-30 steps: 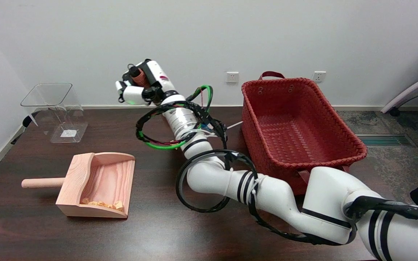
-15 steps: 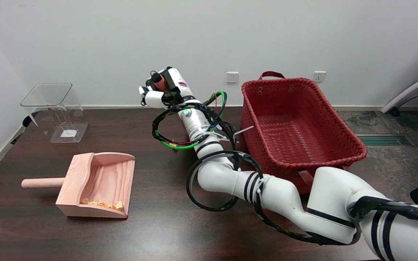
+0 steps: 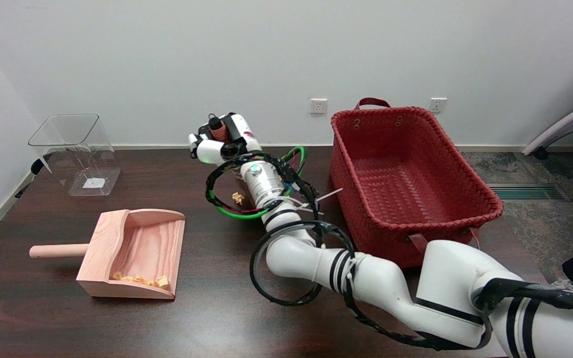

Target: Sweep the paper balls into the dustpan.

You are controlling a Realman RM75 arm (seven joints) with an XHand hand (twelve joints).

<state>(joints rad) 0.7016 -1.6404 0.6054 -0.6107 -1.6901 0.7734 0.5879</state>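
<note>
The wooden dustpan (image 3: 140, 237) lies at the table's left, handle pointing left, with several orange paper scraps (image 3: 140, 281) at its near lip. One small orange paper ball (image 3: 238, 198) lies on the dark table to the dustpan's right, seen through the arm's cable loop. My right hand (image 3: 219, 139) hovers near the table's far edge, beyond that ball, with fingers curled around a reddish-brown ribbed handle (image 3: 218, 130). What is on the handle's other end is hidden behind the hand.
A large red woven basket (image 3: 470, 199) stands at the right, close to my forearm. A clear plastic container (image 3: 75, 154) sits at the far left. The table's left edge meets the wall.
My right hand swung right from above the table's middle, then dropped slightly toward the table. The paper ball under the forearm has come into view.
</note>
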